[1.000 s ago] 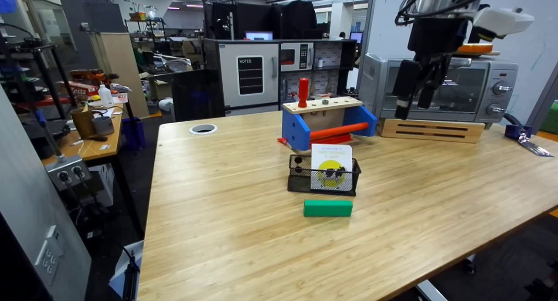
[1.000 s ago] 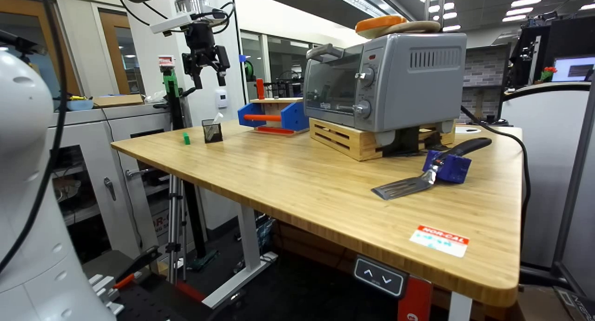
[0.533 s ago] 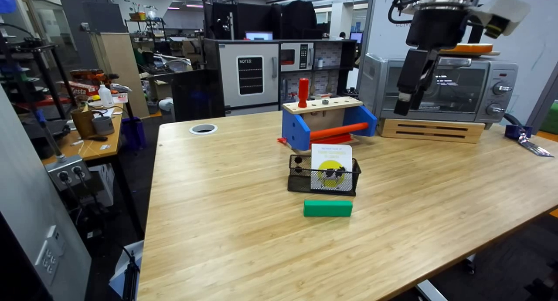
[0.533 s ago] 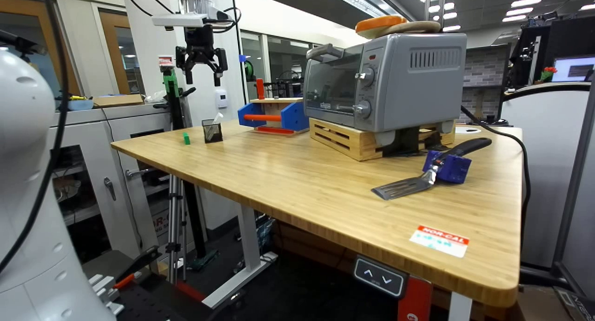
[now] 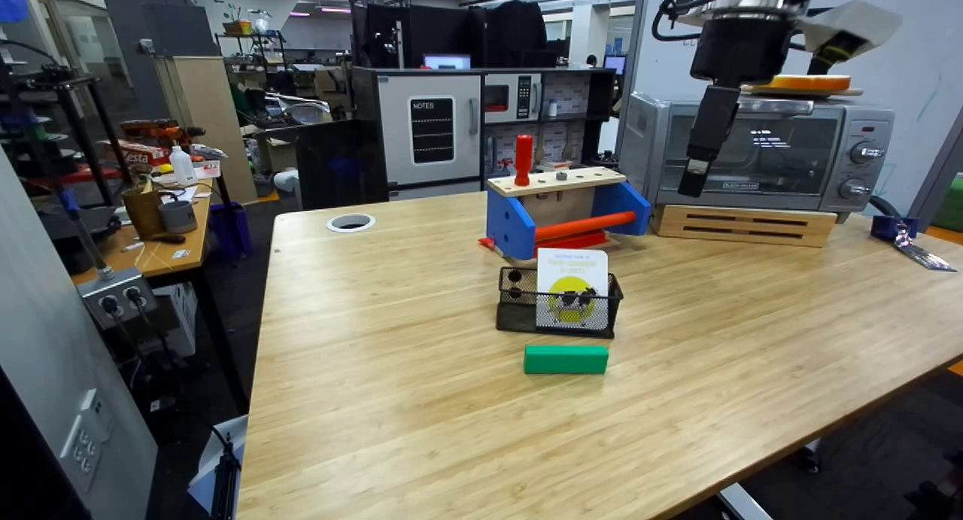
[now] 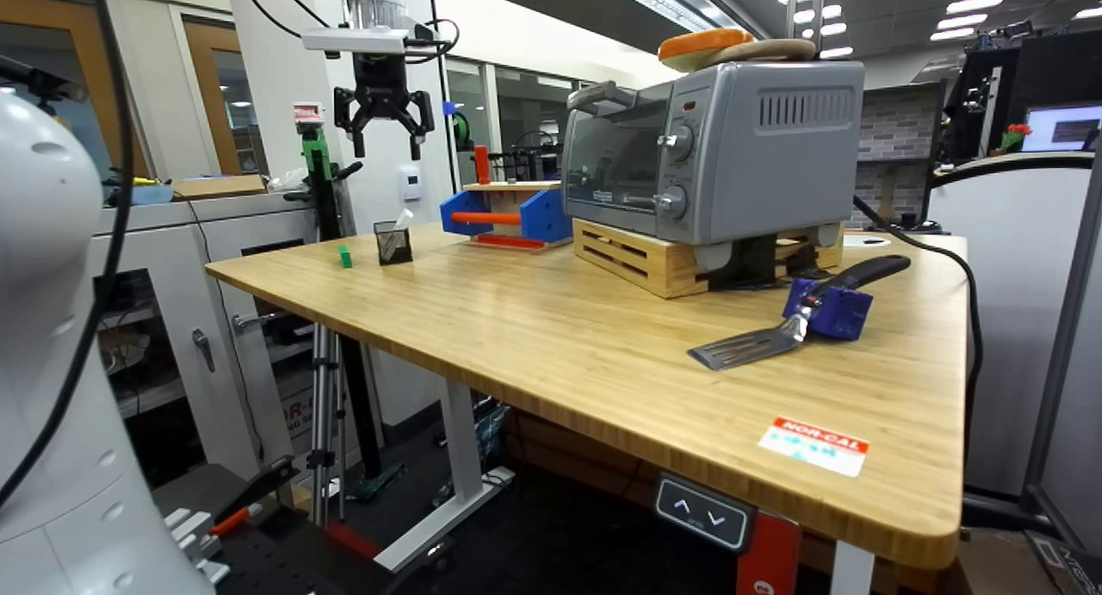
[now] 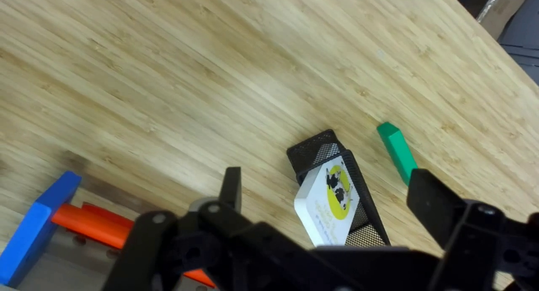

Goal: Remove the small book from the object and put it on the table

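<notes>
Thin white rectangular book (image 5: 572, 275) tilts in black wire-mesh rack (image 5: 517, 318), inside edges of plank-grained wooden table (image 6: 551, 341); black gripper (image 6: 387, 151) hangs, fingers apart.

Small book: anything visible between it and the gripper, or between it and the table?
Nothing visible stands between the gripper and the top of the book. Toward the table, the mesh wall of the rack blocks its lower part, so lifting first seems needed; the green block lies beside the rack.
</notes>
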### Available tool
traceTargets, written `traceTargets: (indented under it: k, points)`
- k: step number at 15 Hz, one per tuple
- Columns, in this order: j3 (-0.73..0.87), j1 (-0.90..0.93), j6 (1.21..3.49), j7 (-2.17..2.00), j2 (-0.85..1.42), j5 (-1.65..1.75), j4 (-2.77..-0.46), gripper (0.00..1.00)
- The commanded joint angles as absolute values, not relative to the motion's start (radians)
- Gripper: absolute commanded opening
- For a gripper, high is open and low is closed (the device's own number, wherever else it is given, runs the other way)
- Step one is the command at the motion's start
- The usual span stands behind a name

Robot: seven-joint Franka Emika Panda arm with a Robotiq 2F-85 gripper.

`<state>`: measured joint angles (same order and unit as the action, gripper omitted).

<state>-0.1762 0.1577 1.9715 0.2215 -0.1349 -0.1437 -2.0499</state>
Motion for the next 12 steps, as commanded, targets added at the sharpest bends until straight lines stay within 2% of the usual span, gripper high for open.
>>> traceTargets:
  k: [1, 12]
  points:
    - [-0.178, 0.168, 1.940, 0.229, -0.052, -0.071, -1.962, 1.00]
    - [-0.216, 0.228, 1.892, 0.240, 0.186, 0.058, -1.719, 1.00]
